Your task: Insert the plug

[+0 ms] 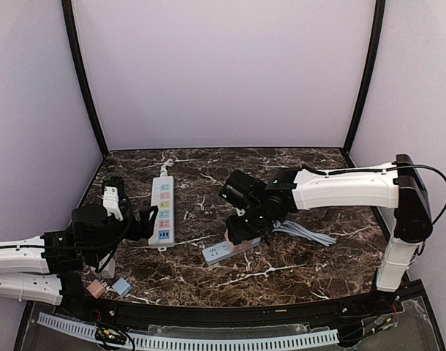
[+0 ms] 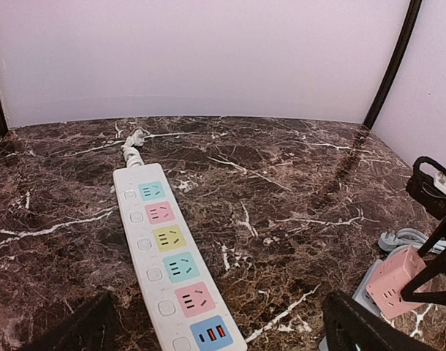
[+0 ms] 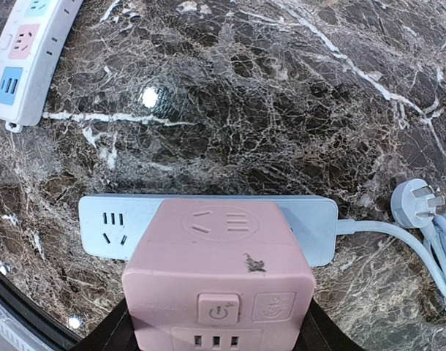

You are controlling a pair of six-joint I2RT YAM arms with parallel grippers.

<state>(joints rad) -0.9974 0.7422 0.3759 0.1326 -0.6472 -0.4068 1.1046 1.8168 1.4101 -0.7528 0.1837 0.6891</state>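
Note:
A pink cube adapter plug (image 3: 219,270) is held in my right gripper (image 3: 216,344), whose dark fingers (image 3: 322,338) press on both of its sides. The cube sits over the middle of a pale blue power strip (image 3: 106,227) lying on the marble table; I cannot tell whether its pins are in the socket. From the top view the right gripper (image 1: 241,230) is over this strip (image 1: 217,253). The cube also shows in the left wrist view (image 2: 395,278). My left gripper (image 2: 219,338) is open and empty at the near end of a white strip with coloured sockets (image 2: 168,263).
The blue strip's cable and white plug (image 3: 415,202) lie coiled to its right (image 1: 307,234). A small pink cube (image 1: 96,289) and a small blue cube (image 1: 121,286) sit near the table's front left edge. Dark frame posts stand at the back corners.

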